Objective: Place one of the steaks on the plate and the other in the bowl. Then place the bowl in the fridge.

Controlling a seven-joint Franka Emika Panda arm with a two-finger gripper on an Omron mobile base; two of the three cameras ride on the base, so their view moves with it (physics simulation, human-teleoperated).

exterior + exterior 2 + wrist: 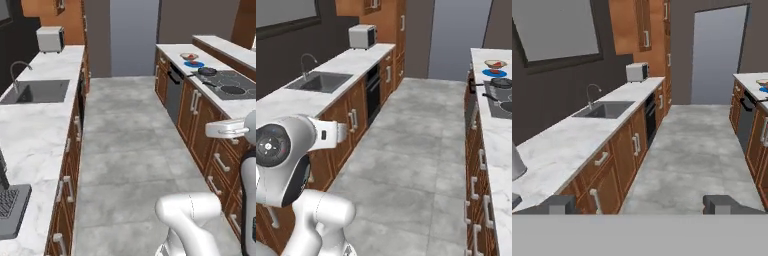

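Far down the right-hand counter (pixel 220 102) stands the tan bowl (pixel 189 56) (pixel 496 64). A small red patch (pixel 497 64) shows at it, likely a steak, but it is too small to tell whether it lies inside. The blue plate (pixel 194 64) (pixel 494 73) lies just in front of the bowl. The fridge is out of view. My gripper (pixel 641 205) is open, its dark fingertips (pixel 559 204) wide apart with nothing between them. It is held over the aisle floor, pointing down the aisle, far short of the bowl and plate.
A dark frying pan (pixel 206 71) sits on the black cooktop (pixel 231 84) nearer than the plate. The left counter carries a sink (pixel 37 91) and a microwave (pixel 50 39). A grey floor aisle (pixel 132 145) runs between the cabinets to a tall pale grey panel (pixel 134 37).
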